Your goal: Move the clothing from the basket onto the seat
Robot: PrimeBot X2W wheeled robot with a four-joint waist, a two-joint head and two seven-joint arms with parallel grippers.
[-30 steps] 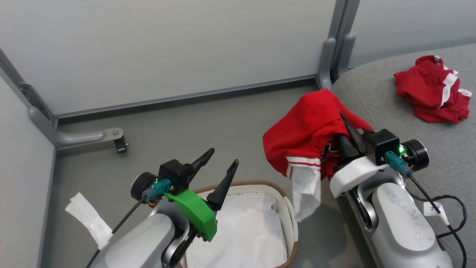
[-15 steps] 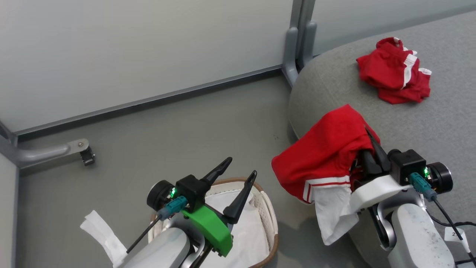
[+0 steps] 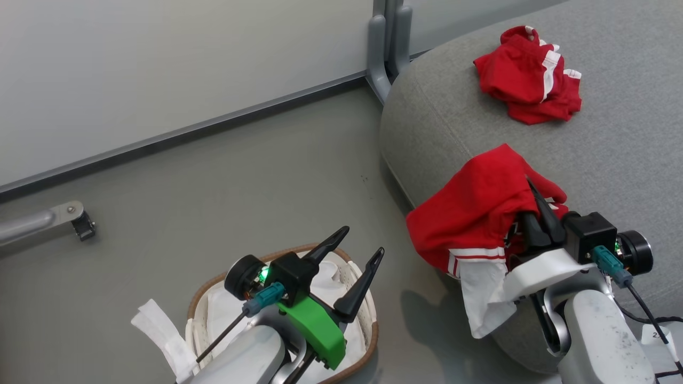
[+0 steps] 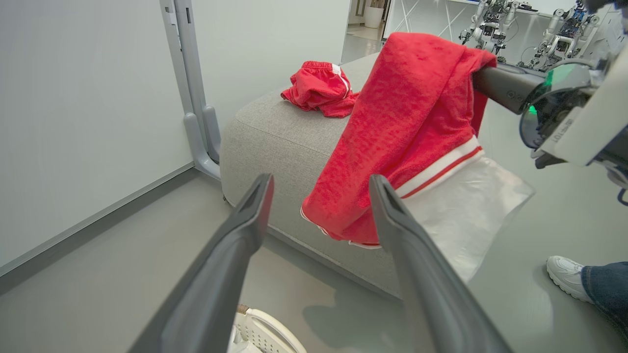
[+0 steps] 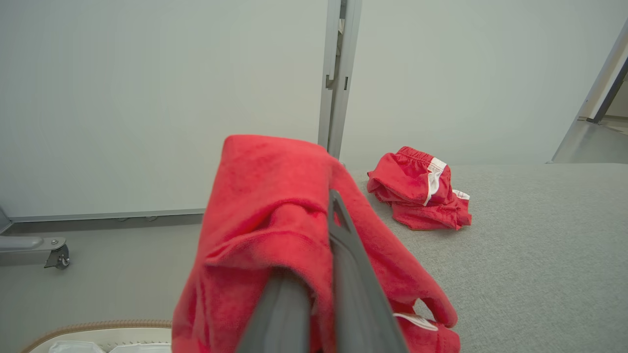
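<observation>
Now the right gripper (image 3: 531,186) clamps a bright-red thin-fabric jersey (image 3: 475,208) at the grey upholstered seat's (image 3: 613,133) seven-o'clock edge; the left gripper (image 3: 363,239) stands wide.

Bright even light, soft floor shadows, wrist views wide-angle warped, near claw blurred.

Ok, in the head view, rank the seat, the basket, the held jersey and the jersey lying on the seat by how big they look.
1. seat
2. held jersey and basket: about alike, and the left arm hides part of the basket, so unranked
3. lying jersey, though it is farther from the camera
</observation>
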